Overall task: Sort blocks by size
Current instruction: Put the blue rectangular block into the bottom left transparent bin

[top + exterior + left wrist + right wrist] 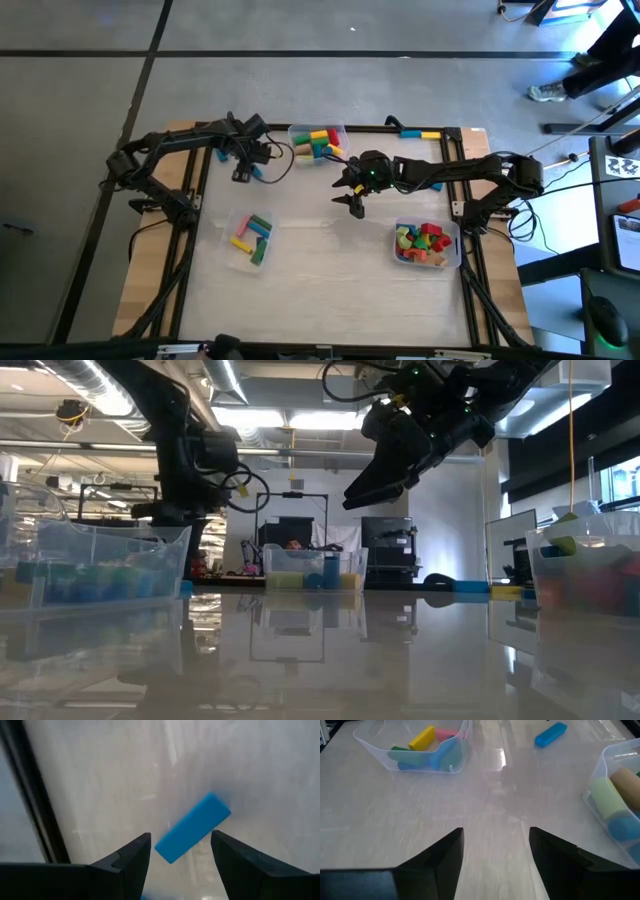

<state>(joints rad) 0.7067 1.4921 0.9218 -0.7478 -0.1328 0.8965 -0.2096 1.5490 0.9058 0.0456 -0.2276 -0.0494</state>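
Observation:
A blue bar block point(192, 827) lies flat on the table near the far left, also showing in the high view point(257, 172). My left gripper point(180, 855) hangs above it, open, pointing steeply down, one finger on each side of the bar in the wrist view and clear of it. My right gripper point(495, 850) stands open over the table's middle point(355, 200), raised and slanting down, with nothing between its fingers. Other blocks lie in three clear bins: a far bin point(318, 142), a near-left bin point(252, 238) and a right bin point(428, 245).
A blue block and a yellow block point(417, 133) lie at the table's far edge. The table frame's dark rail point(30, 795) runs close beside the left gripper. Bare tabletop point(330, 260) lies between the near-left and right bins.

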